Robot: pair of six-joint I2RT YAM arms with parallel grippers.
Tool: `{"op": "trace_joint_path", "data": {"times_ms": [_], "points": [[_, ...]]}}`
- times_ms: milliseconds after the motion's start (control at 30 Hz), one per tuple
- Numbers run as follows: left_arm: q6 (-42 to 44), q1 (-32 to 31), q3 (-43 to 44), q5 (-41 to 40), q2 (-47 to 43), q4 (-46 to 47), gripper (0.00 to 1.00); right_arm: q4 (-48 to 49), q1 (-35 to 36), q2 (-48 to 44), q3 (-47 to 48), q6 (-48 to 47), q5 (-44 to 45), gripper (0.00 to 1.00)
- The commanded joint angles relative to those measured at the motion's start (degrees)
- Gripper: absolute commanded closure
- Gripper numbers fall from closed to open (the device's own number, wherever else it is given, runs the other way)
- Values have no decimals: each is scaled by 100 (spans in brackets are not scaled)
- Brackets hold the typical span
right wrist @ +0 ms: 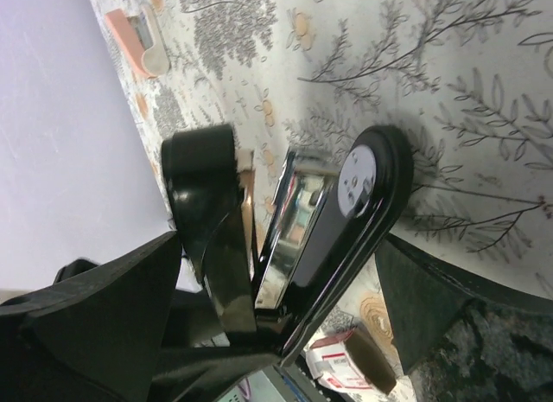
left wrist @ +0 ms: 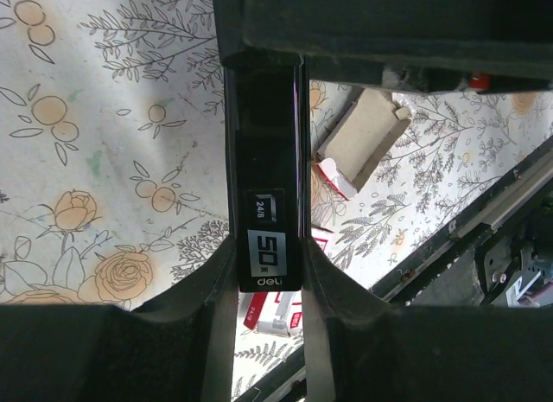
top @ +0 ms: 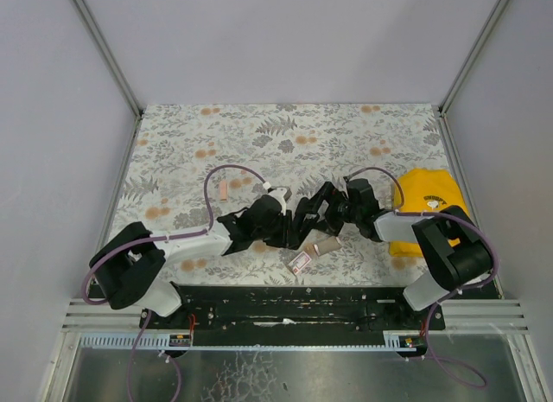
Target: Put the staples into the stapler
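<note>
Left gripper (left wrist: 268,288) closed narrowly on the stapler (left wrist: 266,203), its black labelled body pinched between both fingers; right gripper (right wrist: 272,290) spread wide, fingers standing either side of the stapler's splayed arms, contact not discernible; open staple box (left wrist: 363,143) beyond the left fingertips.

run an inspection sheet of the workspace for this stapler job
surface: floral table cover, lying flat, no spills seen
job's things: black stapler between the two arms, hinged open; small open cardboard box and red-and-white box on the cover beside it, probably the staples
clutter: yellow cloth at the right edge; small pink item behind the left arm
left jaws: shut on the stapler
right jaws: wide open on either side of the stapler, not gripping
cables: purple cables looping over both arms, clear of the stapler
surroundings: plain grey walls, metal frame posts; nothing else seen
</note>
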Motion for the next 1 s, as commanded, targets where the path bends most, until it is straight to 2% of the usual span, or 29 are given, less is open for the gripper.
{"op": "trace_joint_path", "data": {"times_ms": [0, 200, 233, 267, 300, 367, 433, 467, 500, 833, 867, 900, 933, 967], "points": [[-70, -122, -53, 206, -96, 424, 100, 399, 41, 282, 288, 173, 222, 1], [30, -339, -78, 286, -74, 470, 100, 537, 43, 784, 487, 363, 287, 0], [44, -368, -70, 282, -79, 459, 100, 584, 44, 846, 511, 407, 267, 2], [41, -384, -65, 264, -71, 444, 100, 657, 44, 900, 519, 451, 228, 8], [36, -394, -59, 225, -67, 408, 100, 734, 42, 932, 514, 489, 188, 18], [17, -400, -33, 148, -69, 348, 100, 823, 42, 932, 491, 539, 158, 48], [14, -402, -7, 60, -66, 280, 100, 873, 40, 892, 451, 549, 150, 86], [14, -406, 10, 27, -67, 246, 100, 830, 46, 871, 443, 555, 164, 98], [13, -407, 27, -2, -72, 220, 100, 809, 40, 842, 424, 552, 181, 100], [-3, -399, 23, -181, -186, 98, 100, 1076, 41, 378, 56, 698, 630, 100], [-1, -411, 22, -182, -192, 89, 100, 1038, 47, 379, 92, 721, 569, 94], [-3, -408, 22, -187, -201, 87, 100, 1013, 44, 403, 151, 733, 488, 74], [-3, -404, 22, -187, -201, 81, 100, 998, 40, 434, 202, 742, 407, 48], [-3, -406, 37, -191, -202, 77, 100, 972, 40, 476, 248, 760, 343, 28]]}}
